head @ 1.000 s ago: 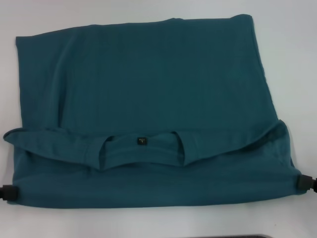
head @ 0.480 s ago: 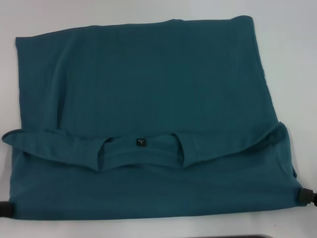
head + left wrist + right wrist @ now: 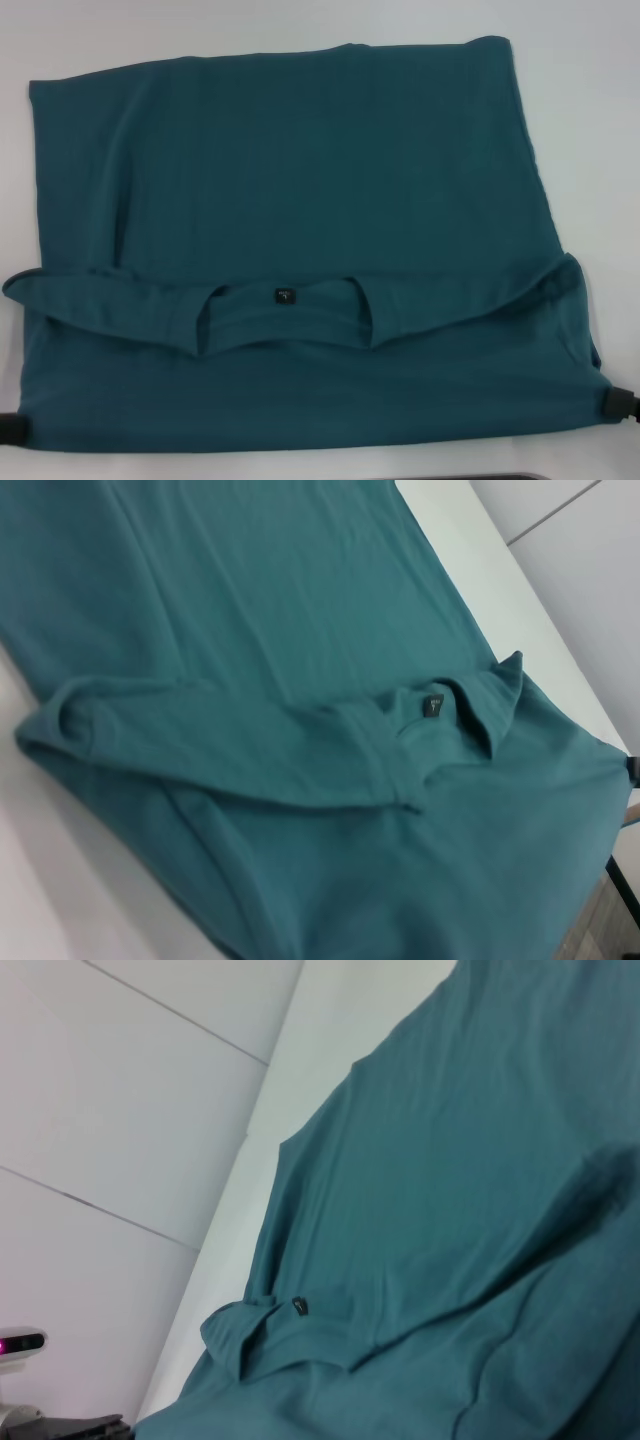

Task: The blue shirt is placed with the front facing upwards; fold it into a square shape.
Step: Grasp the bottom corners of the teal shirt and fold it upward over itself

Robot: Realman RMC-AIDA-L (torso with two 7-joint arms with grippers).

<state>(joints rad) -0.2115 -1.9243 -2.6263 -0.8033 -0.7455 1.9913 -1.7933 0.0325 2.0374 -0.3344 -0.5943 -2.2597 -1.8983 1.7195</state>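
Head view puts the blue shirt (image 3: 300,240) flat on the white surface (image 3: 590,120), your left hand (image 3: 8,425) and right hand (image 3: 622,405) at its near corners, grip untellable; lift both evenly and together.

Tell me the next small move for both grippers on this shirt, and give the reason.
Probably carry both near corners forward, away from the robot, over the blue shirt. The left gripper and right gripper sit at the two near corners, and the collar with its black label lies only partway across, so the fold looks unfinished. Whether the fingers grip the cloth cannot be seen.
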